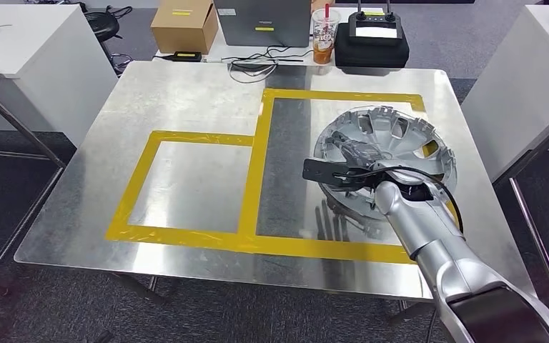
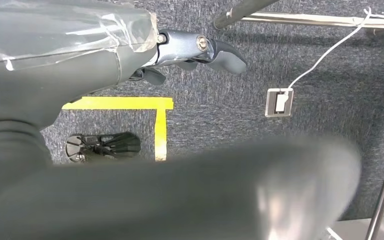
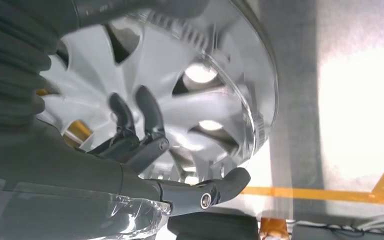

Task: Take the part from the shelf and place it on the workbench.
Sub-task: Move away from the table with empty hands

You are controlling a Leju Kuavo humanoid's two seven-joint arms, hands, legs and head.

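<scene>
The right hand [image 1: 349, 151] is seen reaching over one silver wheel cover [image 1: 407, 136], which lies flat on the right side of the metal surface [image 1: 186, 93], inside the right-hand rectangle of yellow tape [image 1: 186, 136]. In the right wrist view the fingers [image 3: 150, 112] are spread apart and extended toward the spokes of the wheel cover [image 3: 220, 65]; whether they touch it cannot be told, and nothing is clasped in them. The left hand [image 2: 200, 50] is seen in the left wrist view above grey carpet, its fingers loosely curled and holding nothing.

Two taped rectangles are marked on the surface, a smaller one at the left and a larger one at the right. At the far edge, one cardboard box [image 1: 184, 25], one iced drink cup [image 1: 324, 34] and one black case [image 1: 373, 44] are placed.
</scene>
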